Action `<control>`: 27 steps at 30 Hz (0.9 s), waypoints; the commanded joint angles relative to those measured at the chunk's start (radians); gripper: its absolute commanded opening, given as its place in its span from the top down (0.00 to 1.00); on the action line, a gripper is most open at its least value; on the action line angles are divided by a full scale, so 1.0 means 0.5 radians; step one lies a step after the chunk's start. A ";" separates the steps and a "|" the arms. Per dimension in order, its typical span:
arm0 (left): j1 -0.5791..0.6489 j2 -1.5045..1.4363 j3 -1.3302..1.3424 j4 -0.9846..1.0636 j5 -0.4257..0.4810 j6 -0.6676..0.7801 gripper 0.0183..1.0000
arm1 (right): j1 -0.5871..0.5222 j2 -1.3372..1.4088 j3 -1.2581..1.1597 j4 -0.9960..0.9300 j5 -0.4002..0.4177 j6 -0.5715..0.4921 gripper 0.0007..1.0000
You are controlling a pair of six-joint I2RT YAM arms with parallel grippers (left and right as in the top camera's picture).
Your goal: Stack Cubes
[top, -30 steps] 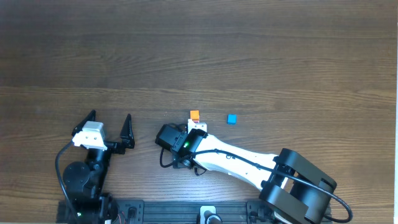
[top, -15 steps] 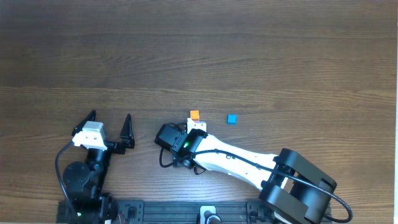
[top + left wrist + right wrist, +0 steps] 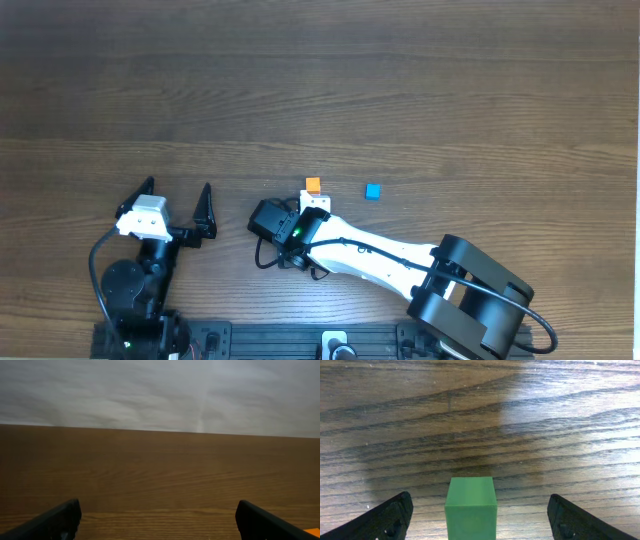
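A green cube (image 3: 471, 505) rests on the wooden table, centred between the wide-apart fingers of my right gripper (image 3: 480, 516); the fingers (image 3: 390, 515) do not touch it. From above, my right gripper (image 3: 270, 222) points down at the table's middle, covering the green cube. An orange cube (image 3: 313, 185) lies just beyond that wrist, and a blue cube (image 3: 373, 191) sits a little to its right. My left gripper (image 3: 178, 190) stands open at the left with nothing between its fingers (image 3: 55, 520).
The wooden table (image 3: 320, 90) stretches bare beyond the cubes. The right arm's white link (image 3: 380, 262) lies diagonally across the near right. A sliver of orange (image 3: 313, 531) shows at the left wrist view's corner.
The right arm's elbow and base link have shifted slightly left; both grippers and the cubes stay where they were.
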 commanded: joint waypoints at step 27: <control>0.012 -0.016 -0.012 0.002 0.025 0.028 0.00 | -0.013 0.020 -0.020 0.005 0.025 0.001 0.54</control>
